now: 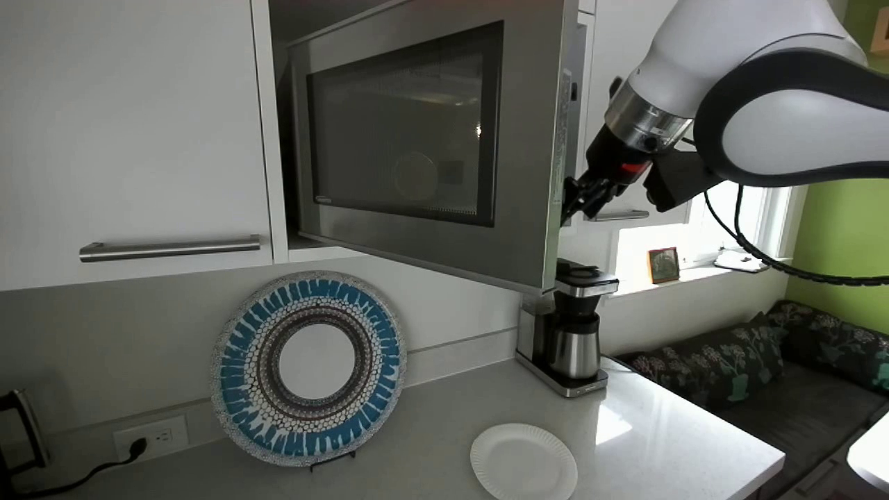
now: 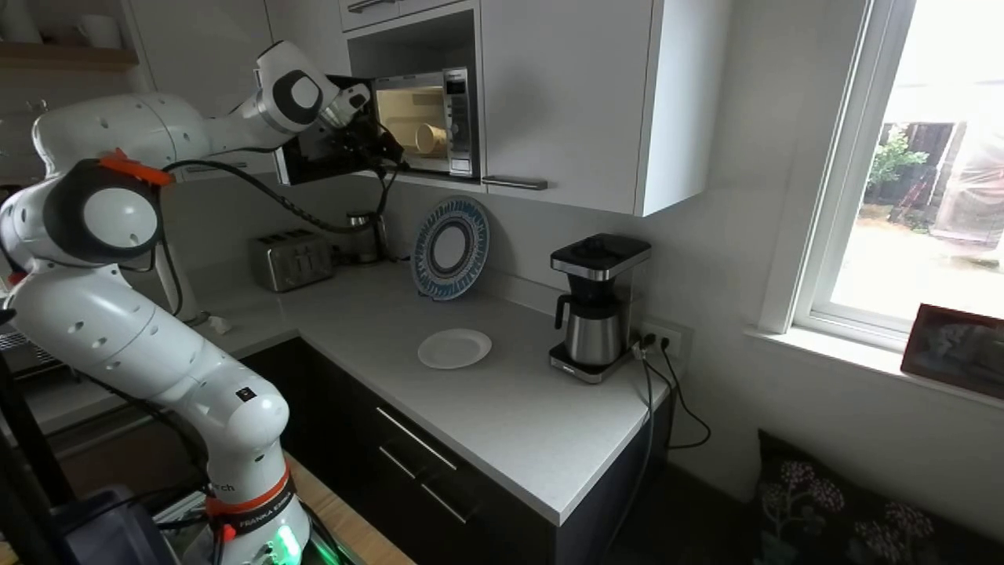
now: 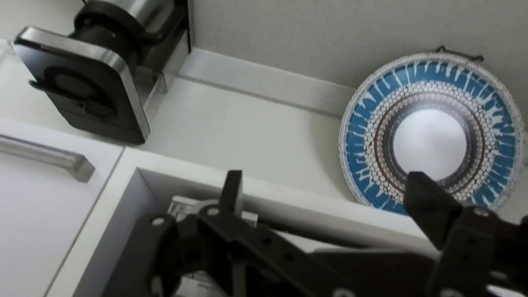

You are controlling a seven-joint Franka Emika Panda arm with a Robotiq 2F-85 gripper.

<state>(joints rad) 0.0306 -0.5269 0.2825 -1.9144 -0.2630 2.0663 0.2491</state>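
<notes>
My gripper (image 3: 326, 186) stands open in the wrist view, its fingertips wide apart with nothing between them. In an exterior view the gripper (image 1: 582, 198) is beside the free edge of the swung-open microwave door (image 1: 531, 153), partly hidden by it. Whether they touch, I cannot tell. From another angle the gripper (image 2: 392, 151) hangs in front of the lit microwave (image 2: 457, 118), near the door (image 2: 318, 153). Inside the microwave is a pale yellow cup (image 2: 431, 139), seemingly on its side. Below the fingers runs the white edge of the cabinet niche (image 3: 284, 196).
A white plate (image 1: 524, 462) lies on the counter (image 2: 518, 408). Against the wall leans a blue patterned disc (image 1: 239, 361). A coffee maker (image 2: 594, 314) stands near the counter's end, and a toaster (image 2: 294, 259) farther left. White cabinets (image 2: 565, 94) flank the microwave.
</notes>
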